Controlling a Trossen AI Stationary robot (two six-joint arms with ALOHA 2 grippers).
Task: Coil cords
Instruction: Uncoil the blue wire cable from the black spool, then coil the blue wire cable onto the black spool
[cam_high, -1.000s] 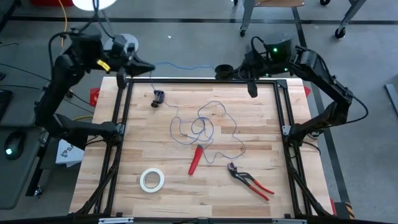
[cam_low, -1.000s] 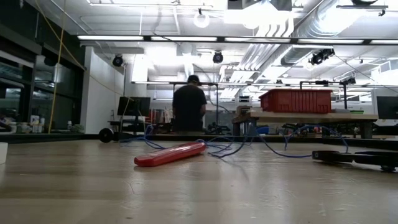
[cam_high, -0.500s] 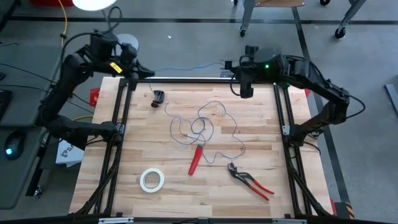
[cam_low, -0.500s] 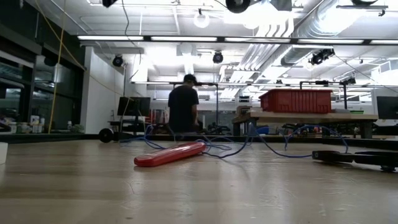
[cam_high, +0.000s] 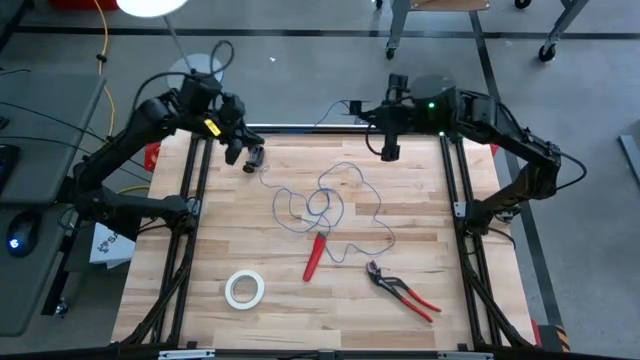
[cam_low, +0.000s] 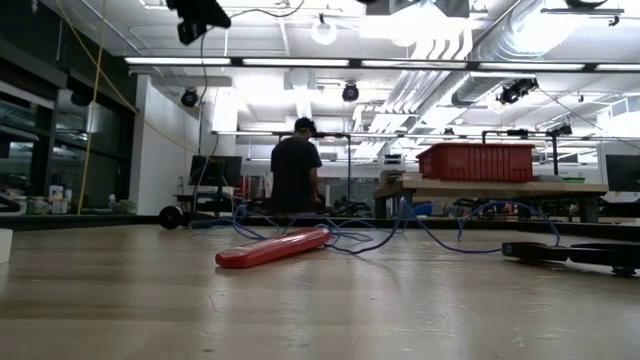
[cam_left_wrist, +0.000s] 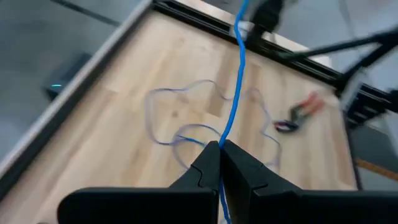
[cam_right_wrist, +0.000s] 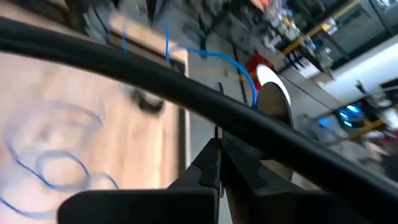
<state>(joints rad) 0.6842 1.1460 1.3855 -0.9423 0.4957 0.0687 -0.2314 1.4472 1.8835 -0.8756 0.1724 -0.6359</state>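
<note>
The left gripper (cam_high: 236, 152), a dark two-finger claw, hangs over the far left corner of the pale wooden table (cam_high: 250, 230), fingers pressed together. In its wrist view the closed fingertips (cam_left_wrist: 219, 152) meet right at the thin blue-violet wire (cam_left_wrist: 235, 81), which runs away from them in a straight line; the wire seems pinched between them, though the contact itself is hard to make out. Just beside this claw, on the table, lies a small black round spool (cam_high: 254, 158).

Toward the table's middle, between the two claws and nearer the front than both, the same wire (cam_high: 330, 200) lies in loose overlapping loops on the wood. Well in front of the left claw lies a white tape roll (cam_high: 244, 288). At the near edge of the loops, touching or almost touching them, lies a red-handled tool (cam_high: 314, 256), seen in the low view as a long red shape (cam_low: 274, 247) with blue wire (cam_low: 400, 225) arching behind it. Farther right sit red-handled pliers (cam_high: 402, 291).

The right gripper (cam_high: 388, 150) hovers over the far edge of the table, right of the loops, its fingers closed on a black disc with blue wire. Its wrist view shows the shut fingertips (cam_right_wrist: 219, 155) at the disc, with a black cable crossing close to the lens.

Beyond the table a person (cam_low: 294, 172) stands in the room.
</note>
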